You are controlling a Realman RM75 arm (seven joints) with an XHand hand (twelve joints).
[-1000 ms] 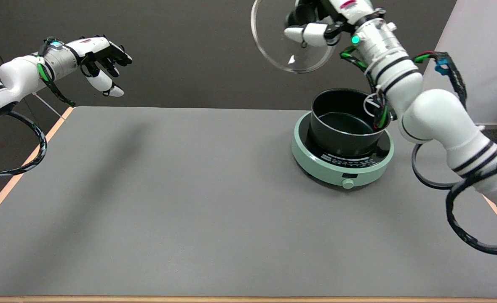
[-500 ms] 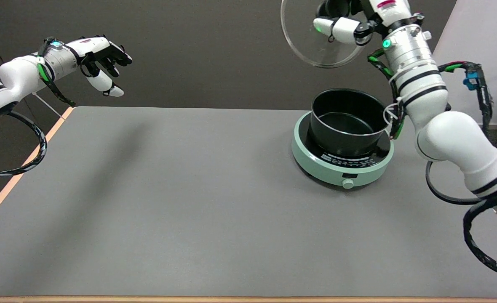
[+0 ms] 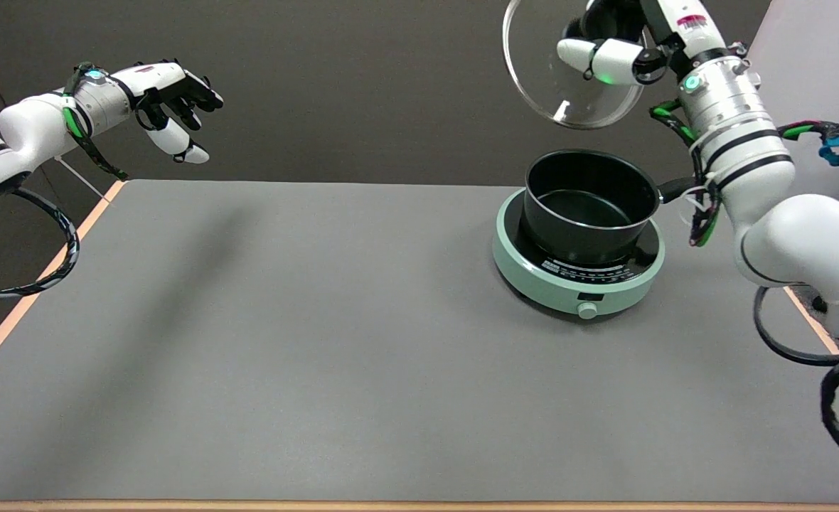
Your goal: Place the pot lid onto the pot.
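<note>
The right hand (image 3: 615, 39) grips the clear glass pot lid (image 3: 558, 78) by its top, holding it tilted in the air above the far right part of the desk (image 3: 284, 341), over and a little behind the pot (image 3: 586, 206) and well apart from its rim. The black pot stands open and upright on a round pale-green hotplate (image 3: 577, 274) near the desk's far right corner, its handle pointing toward the right edge.

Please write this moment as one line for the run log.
right hand: holds glass lid, tilted, in air | pot: uncovered, on green cooker | lid placement: pending
</note>
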